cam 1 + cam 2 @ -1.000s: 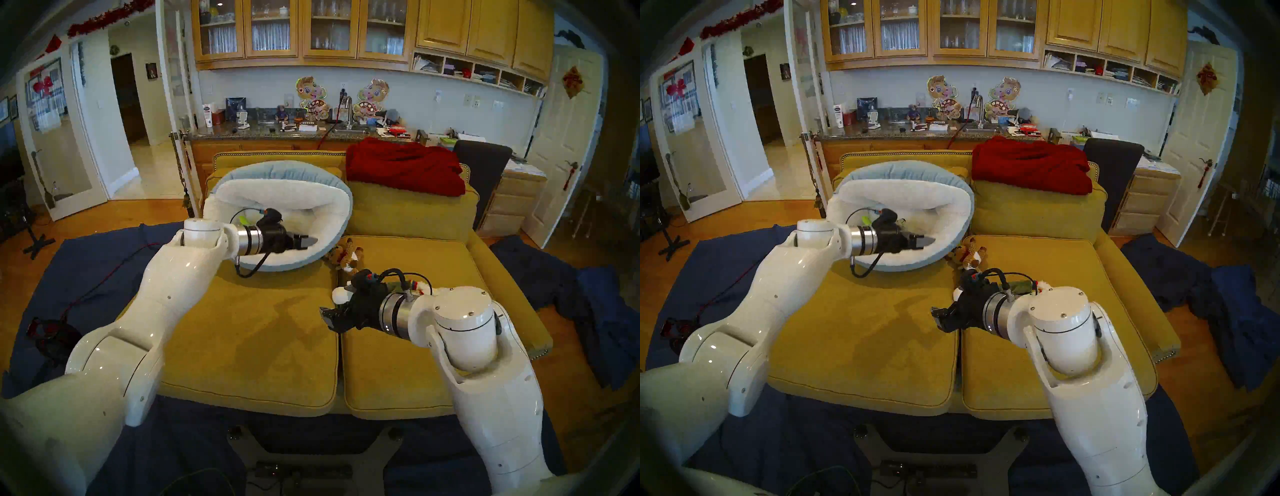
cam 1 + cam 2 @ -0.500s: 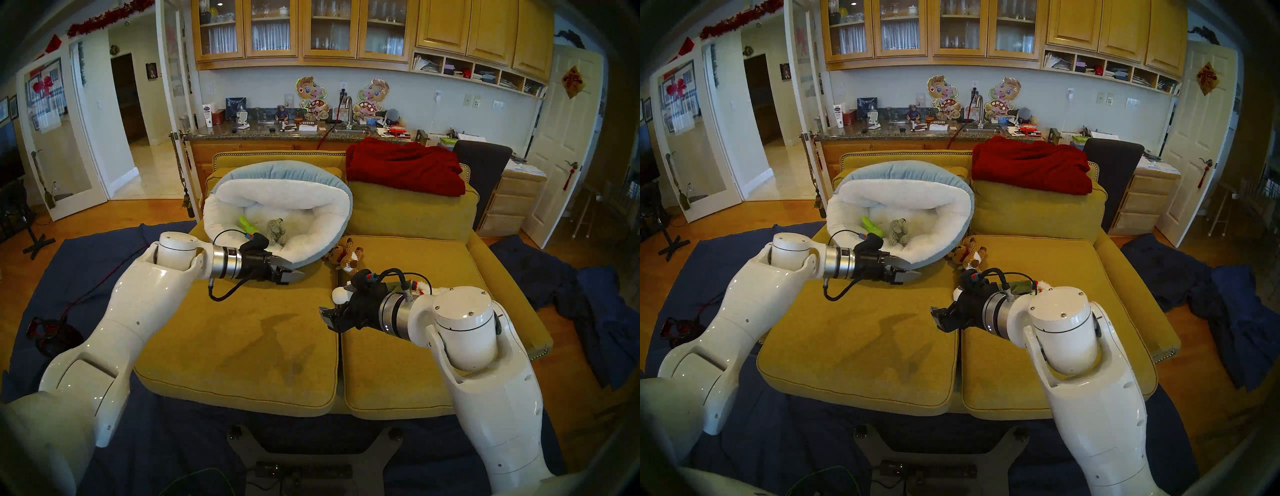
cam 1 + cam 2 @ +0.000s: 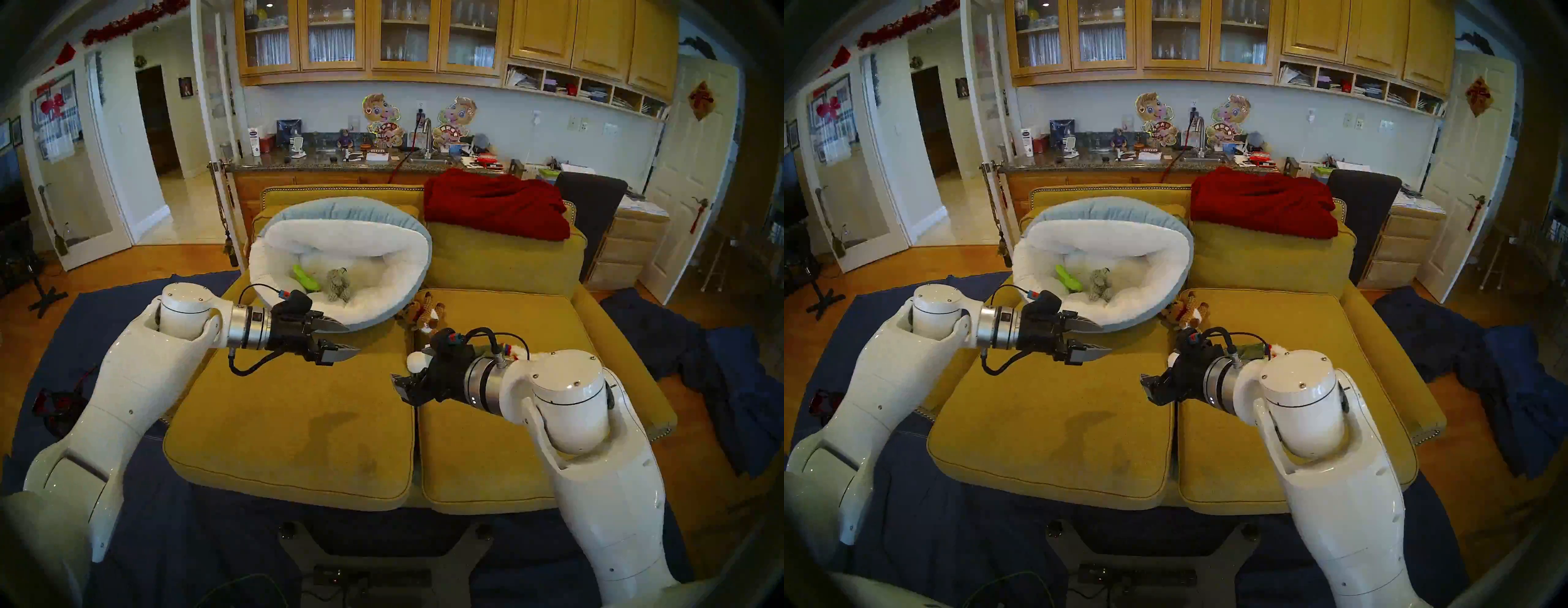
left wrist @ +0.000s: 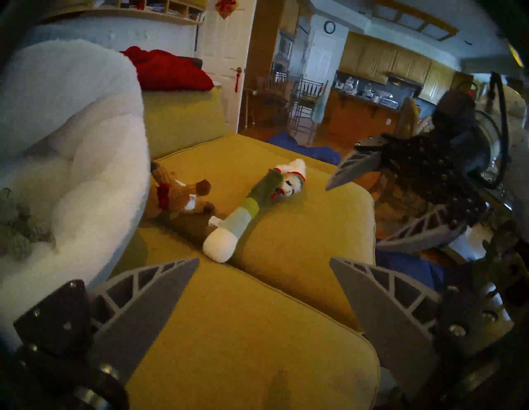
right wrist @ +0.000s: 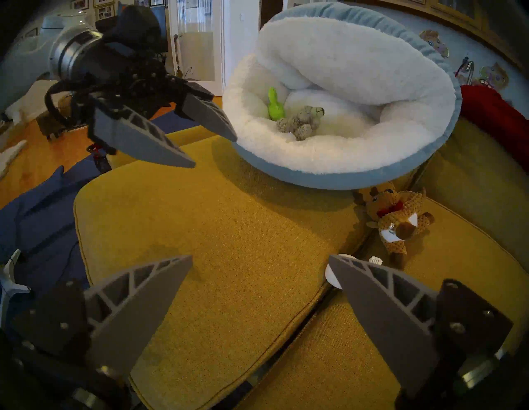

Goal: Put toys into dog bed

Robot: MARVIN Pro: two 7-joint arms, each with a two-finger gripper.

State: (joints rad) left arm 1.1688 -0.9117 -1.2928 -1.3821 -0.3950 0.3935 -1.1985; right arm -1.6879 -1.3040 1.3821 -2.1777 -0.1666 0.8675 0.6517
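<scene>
Mustard-yellow sofa cushions (image 3: pixel 297 407) fill the middle of this cluttered kitchen-side room, with a folded dark red blanket (image 3: pixel 496 204) draped over the backrest on the right and a granite counter (image 3: pixel 305 163) crowded with small items behind it. On the rear of the left cushion, tipped up against the backrest, sits the large round dog bed (image 3: pixel 407 250), fluffy white fleece inside and pale blue outside. Two toys lie together in its hollow: a bright green plush cactus (image 3: pixel 306 278) and, just beside it, a grey spotted plush cub (image 3: pixel 338 285).

Outside the bed, a brown knitted plush animal (image 3: pixel 424 316) with a red bow lies on the right cushion, close against the bed's blue rim. Near it, a long white, pale green and dark green plush tube (image 4: pixel 237 220) stretches across the same cushion, and at its far green end is a small white plush animal (image 4: pixel 292 180); whether the two touch I cannot tell.

From the left, one white arm reaches in nearly level, its left hand (image 3: pixel 339 337) hanging over the left cushion just in front of the bed's near rim, pointing toward the right, its grey fingers spread apart and empty. The other arm is bent sharply, its right hand (image 3: pixel 403 388) poised above the seam between the two cushions, aimed toward the left and slightly down, fingers likewise parted with nothing between them.
</scene>
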